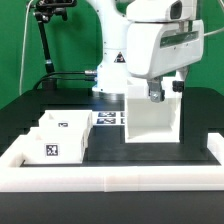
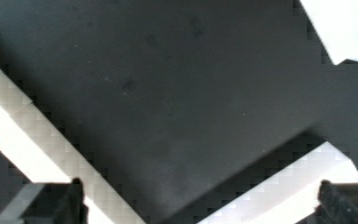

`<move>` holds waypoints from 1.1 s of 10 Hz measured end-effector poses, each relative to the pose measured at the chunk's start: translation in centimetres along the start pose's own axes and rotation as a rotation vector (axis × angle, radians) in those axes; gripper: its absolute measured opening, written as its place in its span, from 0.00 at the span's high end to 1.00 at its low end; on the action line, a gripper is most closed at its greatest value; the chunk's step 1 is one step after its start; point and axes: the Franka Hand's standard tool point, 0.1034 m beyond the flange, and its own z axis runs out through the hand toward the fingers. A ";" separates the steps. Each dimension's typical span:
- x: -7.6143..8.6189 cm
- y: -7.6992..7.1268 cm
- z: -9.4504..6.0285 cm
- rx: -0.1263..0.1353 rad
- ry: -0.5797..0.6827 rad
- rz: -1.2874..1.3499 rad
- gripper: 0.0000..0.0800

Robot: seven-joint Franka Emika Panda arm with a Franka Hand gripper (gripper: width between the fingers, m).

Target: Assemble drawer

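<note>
Two-finger gripper (image 2: 197, 205) spread wide, nothing between fingers (image 2: 51, 203); tall white plastic boxy housing (image 1: 150, 125) near the fingers; two shallow white trays (image 1: 48, 143) well apart from them.

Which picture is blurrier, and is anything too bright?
Wrist view: soft all over, white edges smeared against the dark table, jaws dark and fuzzy. Exterior view: sharper, but the arm glares nearly washed-out white.
</note>
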 end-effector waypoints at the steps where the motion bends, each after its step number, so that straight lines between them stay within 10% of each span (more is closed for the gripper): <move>1: 0.0 0.0 0.0 0.000 0.000 0.000 0.19; 7: 0.0 0.0 0.0 0.000 0.000 0.003 0.19; 11: -1.2 -4.3 -2.0 -0.029 0.017 0.286 0.19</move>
